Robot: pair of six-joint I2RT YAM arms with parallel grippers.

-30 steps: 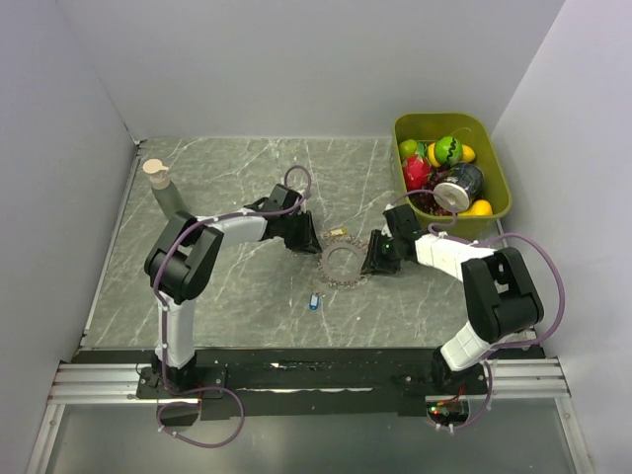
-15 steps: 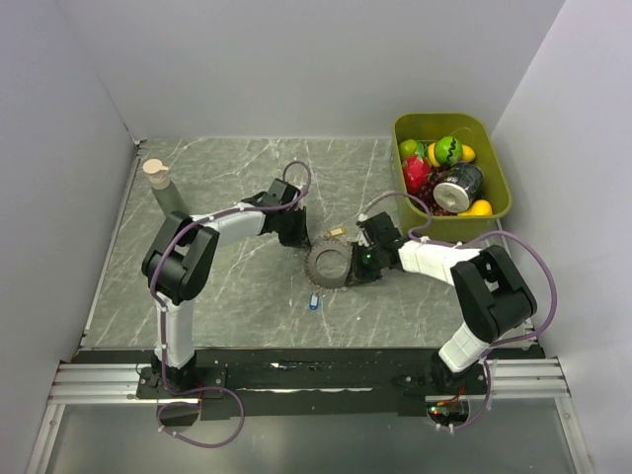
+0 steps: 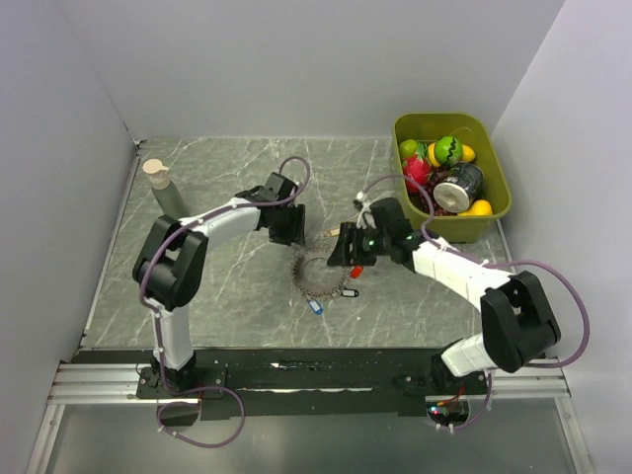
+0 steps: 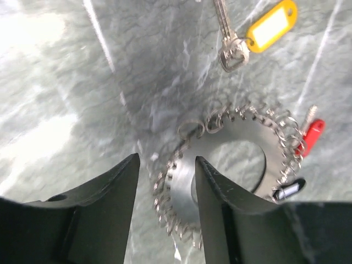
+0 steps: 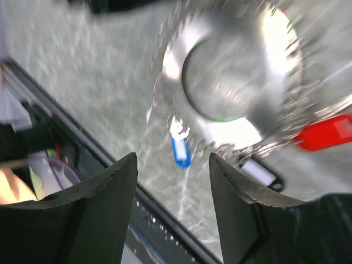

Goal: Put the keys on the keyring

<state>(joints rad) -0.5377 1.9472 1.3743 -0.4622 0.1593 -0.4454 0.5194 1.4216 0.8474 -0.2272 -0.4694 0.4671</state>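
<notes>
Flatly, silvery keyring [image 4: 236, 129], gear-like fringe, red tag [image 4: 309, 135].

The blurred keyring [image 5: 234, 129] is lying on the table [image 5: 82, 71], red tag [image 5: 324, 132] sticking out. A blue key [image 5: 180, 151] is lying beside it, beyond the gripper's [image 5: 171, 159] parted fingers [image 5: 99, 220].

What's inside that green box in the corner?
The yellow-green plastic bin holds a striped green watermelon ball, yellow fruit pieces, a red lumpy thing and a shiny silver can. Whatever lies under them, and the bin's bottom, is covered.
</notes>
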